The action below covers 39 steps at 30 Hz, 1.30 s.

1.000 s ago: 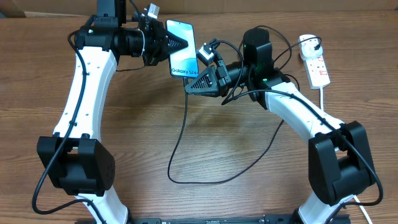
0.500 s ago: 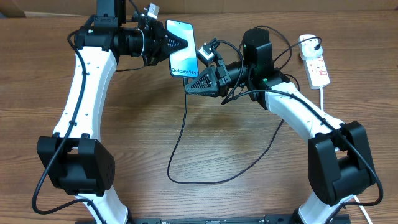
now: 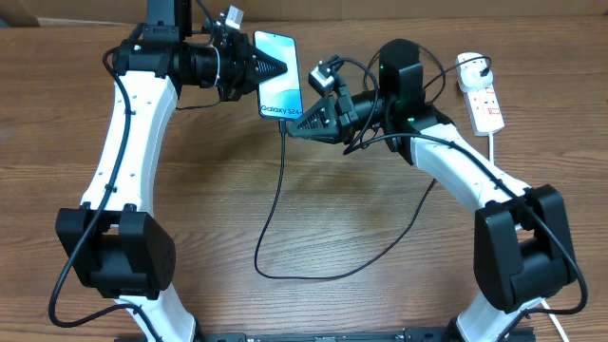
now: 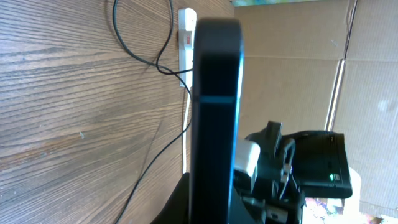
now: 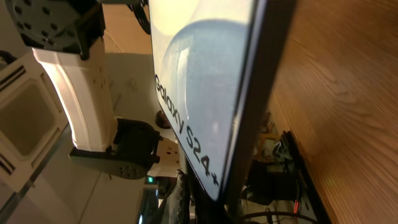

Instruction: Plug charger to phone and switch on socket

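One thin black charger cable (image 3: pixel 281 180) loops over the wooden tabletop (image 3: pixel 218 190), lower centre. Of two grippers above, the right gripper (image 3: pixel 293 128) is shut just beside its tip; the left gripper (image 3: pixel 277 66) clamps one slim blue-screened phone (image 3: pixel 278 90). One white socket block (image 3: pixel 483 100) lies upper right.

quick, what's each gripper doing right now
left gripper: closed on the phone, holding it up.
right gripper: closed on nothing, just beside the charger's connector end, by the phone's lower edge.
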Motion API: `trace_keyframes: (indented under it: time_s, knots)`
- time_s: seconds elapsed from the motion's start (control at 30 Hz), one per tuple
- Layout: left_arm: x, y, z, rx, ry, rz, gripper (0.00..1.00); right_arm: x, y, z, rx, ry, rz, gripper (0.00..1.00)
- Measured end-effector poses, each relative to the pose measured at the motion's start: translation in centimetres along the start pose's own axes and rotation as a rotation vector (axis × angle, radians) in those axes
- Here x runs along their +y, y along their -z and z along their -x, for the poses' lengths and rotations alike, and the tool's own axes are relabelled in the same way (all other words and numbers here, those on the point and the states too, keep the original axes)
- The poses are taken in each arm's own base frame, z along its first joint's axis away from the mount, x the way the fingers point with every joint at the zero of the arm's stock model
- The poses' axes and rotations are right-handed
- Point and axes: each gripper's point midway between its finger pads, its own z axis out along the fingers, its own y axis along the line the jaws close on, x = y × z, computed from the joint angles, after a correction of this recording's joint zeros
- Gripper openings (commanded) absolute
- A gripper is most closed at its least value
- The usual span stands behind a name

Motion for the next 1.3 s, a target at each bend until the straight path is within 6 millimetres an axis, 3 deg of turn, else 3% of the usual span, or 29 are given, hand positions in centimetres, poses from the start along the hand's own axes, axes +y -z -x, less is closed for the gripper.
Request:
trace_keyframes:
  time_s: [0.27, 0.33, 0.4, 0.43, 0.57, 0.7, 1.13, 1.3]
  knots:
    - [0.1, 0.1, 0.0, -0.001, -0.006, 0.002, 0.04, -0.1, 0.2, 0.2, -0.011, -0.009, -0.003, 0.04]
    - [0.1, 0.1, 0.0, -0.001, -0.007, 0.002, 0.04, -0.1, 0.2, 0.2, -0.011, -0.012, -0.003, 0.16]
    - [0.2, 0.1, 0.0, -0.001, -0.010, 0.003, 0.04, -0.1, 0.2, 0.2, -0.011, -0.016, -0.003, 0.47]
    - [0.2, 0.1, -0.1, 0.002, -0.006, 0.002, 0.04, -0.2, 0.2, 0.4, -0.023, -0.020, -0.008, 0.50]
    - [-0.1, -0.1, -0.3, 0.014, -0.009, -0.007, 0.04, -0.5, 0.3, 0.8, -0.047, -0.031, -0.019, 0.47]
    - [-0.4, -0.1, -0.2, 0.011, -0.022, -0.019, 0.04, -0.9, 0.1, 0.7, -0.053, -0.075, -0.027, 0.31]
    - [0.3, -0.1, 0.6, -0.031, 0.004, 0.027, 0.04, -1.0, -0.5, 0.6, -0.054, -0.103, -0.032, 0.31]
    - [0.7, -0.1, 1.1, -0.056, 0.019, 0.052, 0.04, -1.0, -0.5, 0.6, -0.053, -0.119, -0.032, 0.25]
